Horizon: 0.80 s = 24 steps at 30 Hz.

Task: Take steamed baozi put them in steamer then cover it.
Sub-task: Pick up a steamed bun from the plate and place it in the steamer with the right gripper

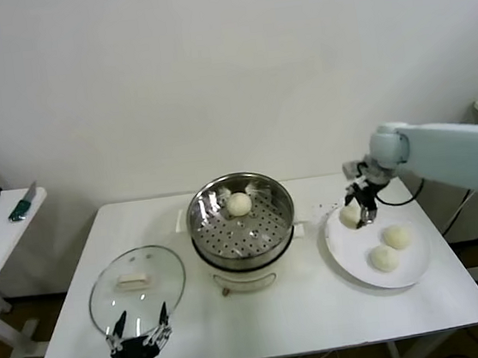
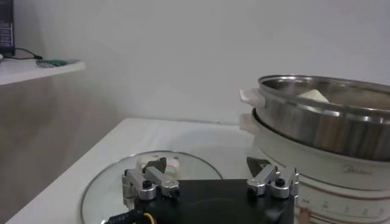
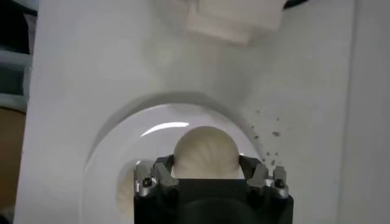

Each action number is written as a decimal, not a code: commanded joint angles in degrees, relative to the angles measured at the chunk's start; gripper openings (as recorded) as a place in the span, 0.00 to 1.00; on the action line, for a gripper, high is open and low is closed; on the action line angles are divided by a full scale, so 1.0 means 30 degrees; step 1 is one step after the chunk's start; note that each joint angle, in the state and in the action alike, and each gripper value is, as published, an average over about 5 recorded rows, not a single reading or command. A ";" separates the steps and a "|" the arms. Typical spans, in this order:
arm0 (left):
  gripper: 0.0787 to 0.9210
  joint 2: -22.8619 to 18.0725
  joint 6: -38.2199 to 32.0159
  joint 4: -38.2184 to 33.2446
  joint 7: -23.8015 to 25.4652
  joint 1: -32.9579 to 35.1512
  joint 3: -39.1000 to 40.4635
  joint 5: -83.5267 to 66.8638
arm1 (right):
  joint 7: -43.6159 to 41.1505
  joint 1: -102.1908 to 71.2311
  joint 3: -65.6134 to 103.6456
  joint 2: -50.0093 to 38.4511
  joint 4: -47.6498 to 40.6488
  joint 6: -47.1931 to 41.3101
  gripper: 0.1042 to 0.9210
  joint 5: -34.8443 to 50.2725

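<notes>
The shiny round steamer stands mid-table with one baozi on its perforated tray. Two more baozi lie on the white plate at the right; both of them lie free. My right gripper holds another baozi lifted above the plate's far-left part, its fingers pressed against both sides of it. At the table's front left my left gripper hangs open, just in front of the glass lid. From the left wrist view the steamer rises beside that gripper.
A small white side table with a green-handled tool stands at the far left. Crumbs dot the tabletop beside the plate. A cable runs off the table's right end by my right arm.
</notes>
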 commanded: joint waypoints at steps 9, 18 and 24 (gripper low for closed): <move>0.88 -0.0064 0.0168 -0.0398 0.0041 -0.0162 0.0186 0.0103 | 0.0676 0.7586 -0.0141 0.4693 0.4773 -0.2224 0.76 0.7877; 0.88 -0.0293 0.0216 -0.0537 0.0123 -0.0168 0.0242 0.0455 | 0.1542 0.3237 0.1631 0.9634 0.1400 -0.2697 0.76 0.7515; 0.88 -0.0337 0.0175 -0.0539 0.0129 -0.0061 0.0100 0.0449 | 0.1515 0.1047 0.1565 1.1573 -0.1230 -0.2550 0.76 0.6153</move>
